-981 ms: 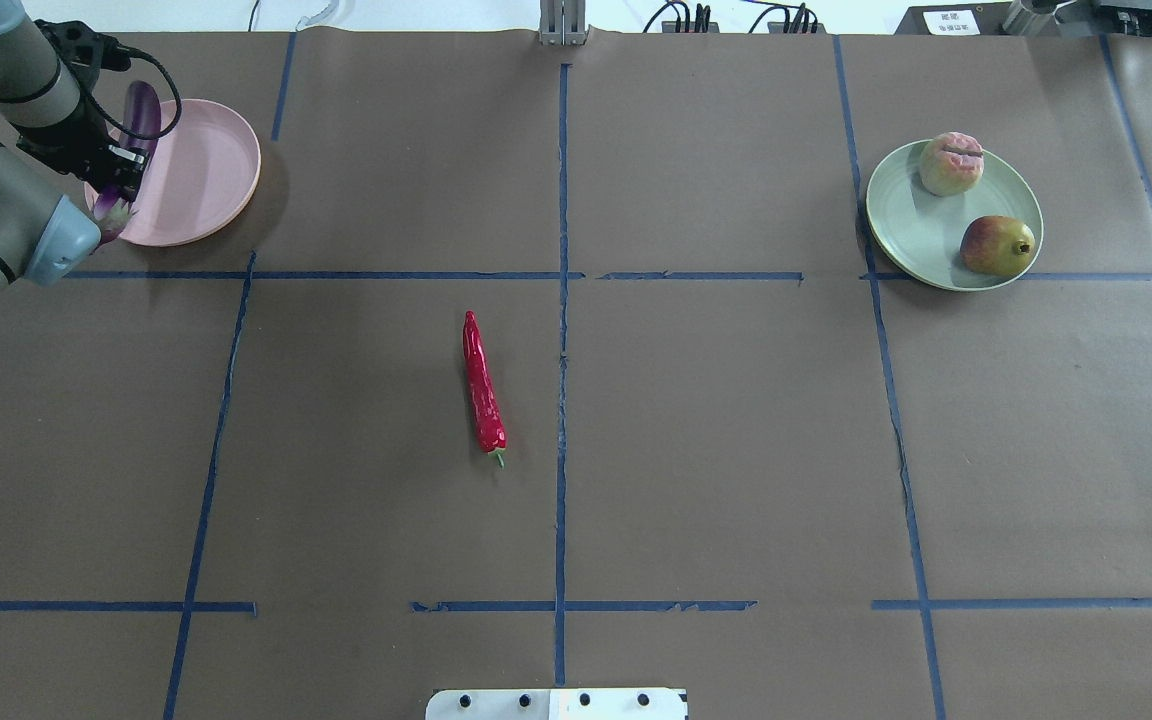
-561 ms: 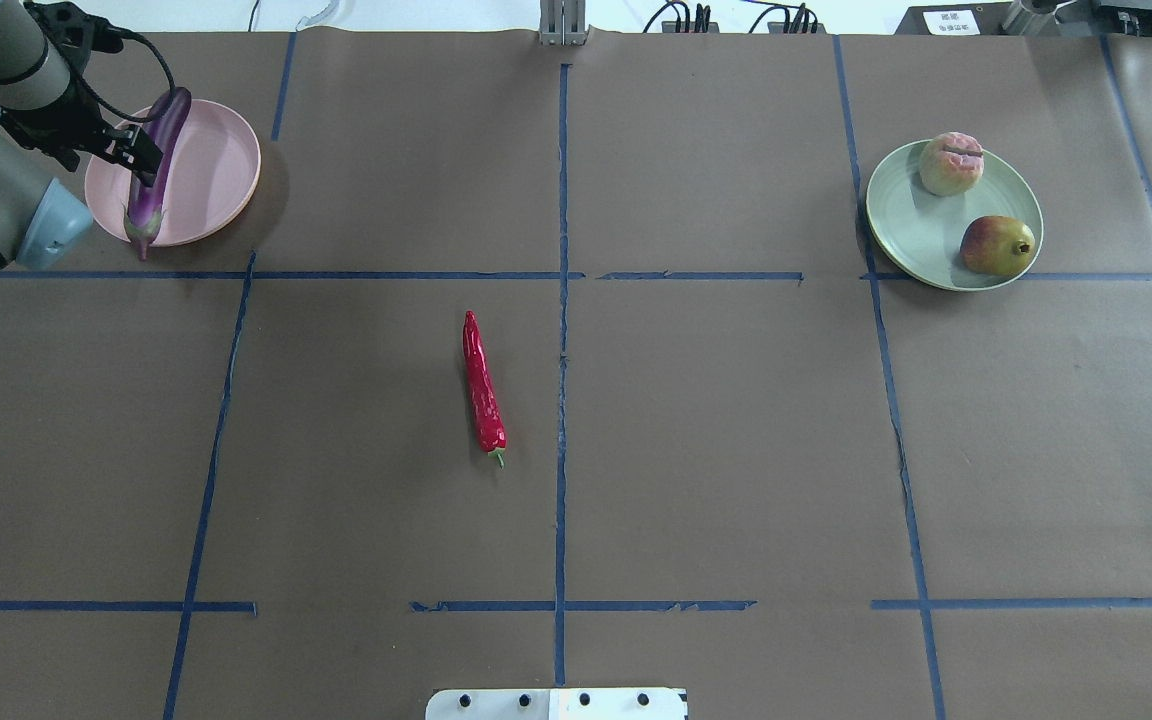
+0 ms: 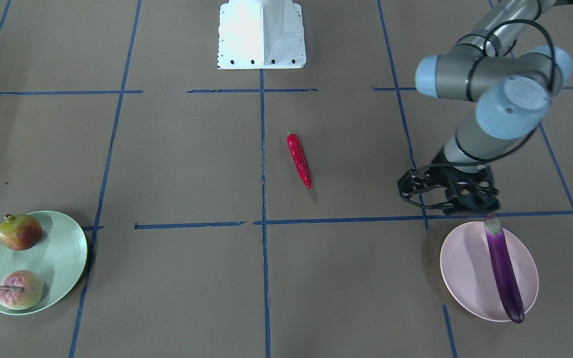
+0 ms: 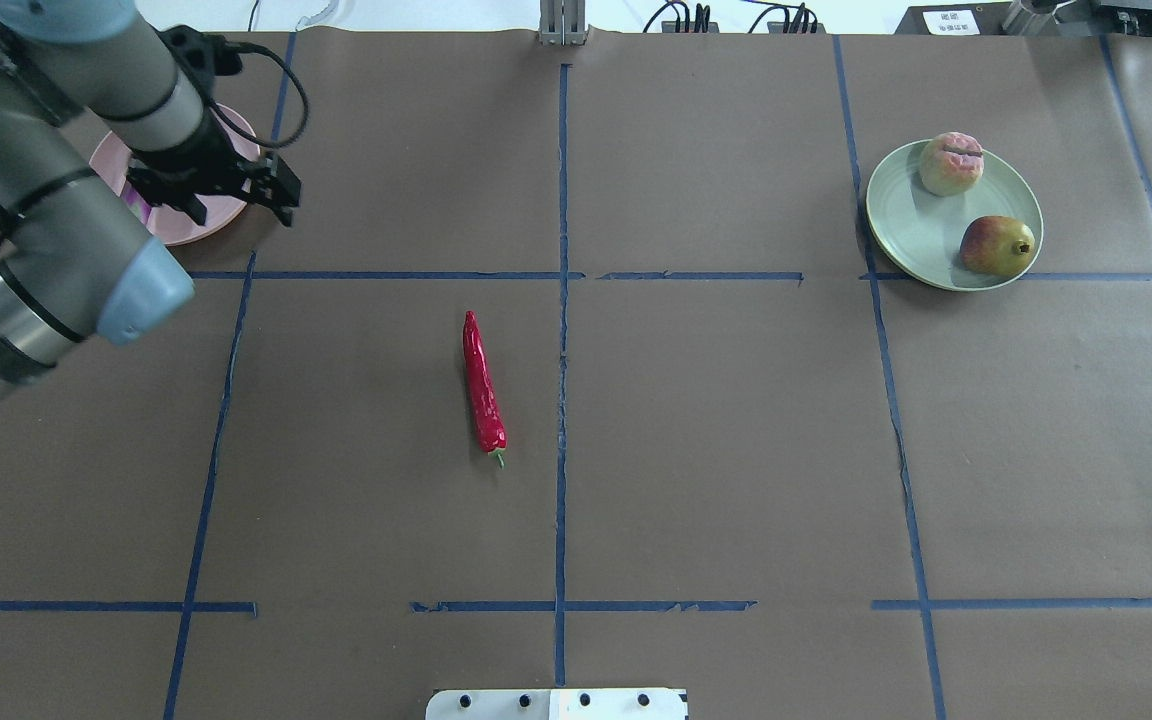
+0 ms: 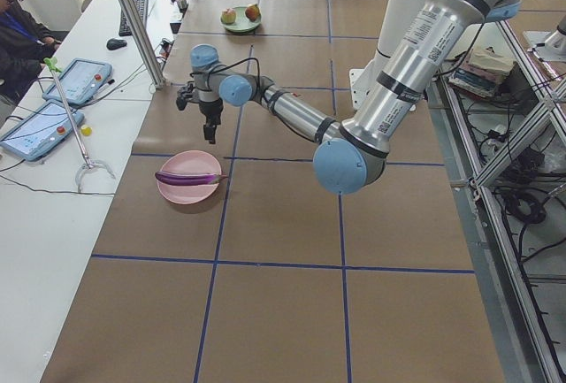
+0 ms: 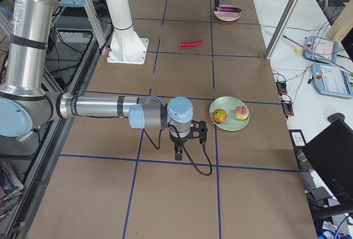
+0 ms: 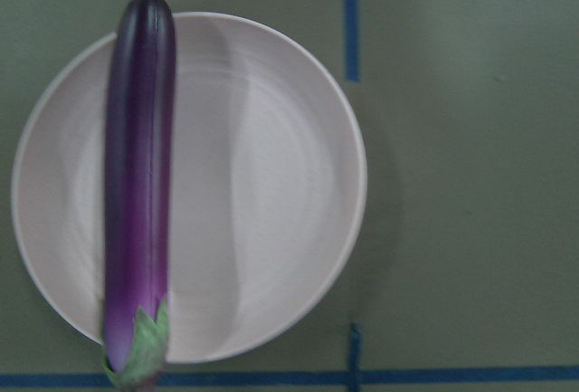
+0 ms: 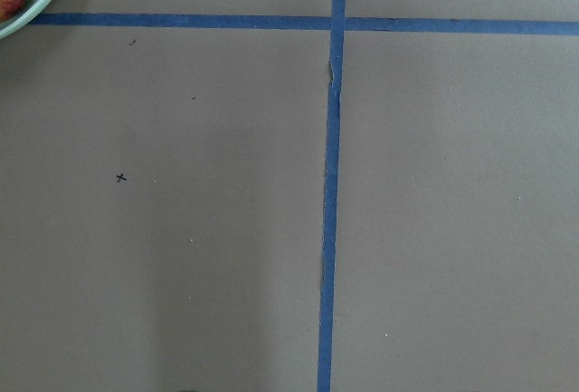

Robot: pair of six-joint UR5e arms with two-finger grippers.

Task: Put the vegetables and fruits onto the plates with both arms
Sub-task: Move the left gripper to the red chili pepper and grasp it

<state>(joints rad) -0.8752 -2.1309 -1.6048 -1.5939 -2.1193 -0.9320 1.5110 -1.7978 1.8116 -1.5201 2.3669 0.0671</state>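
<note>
eggplant (image 3: 503, 268) lies across your pink plate (image 3: 465, 268); too long, so tips pass the rim. left gripper (image 3: 471, 206) hovers near, empty w/ jaws apart. right gripper (image 6: 180, 149) jaws: can't tell. chili pepper (image 3: 300, 161) lies well apart, not yet plated.

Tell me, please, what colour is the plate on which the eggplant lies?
Pale pink. The plate under the eggplant shows best in the left wrist-mounted view.

A glossy purple eggplant (image 3: 503, 268) lies across the pink plate (image 3: 465, 268) near my bench's far left corner, both ends overhanging the rim. The red chili (image 3: 299, 159) lies mid-bench. Pomegranate (image 3: 19, 231) and bumpy pink-green fruit (image 3: 20, 289) share the green plate (image 3: 57, 258) toward the far right corner.
</note>
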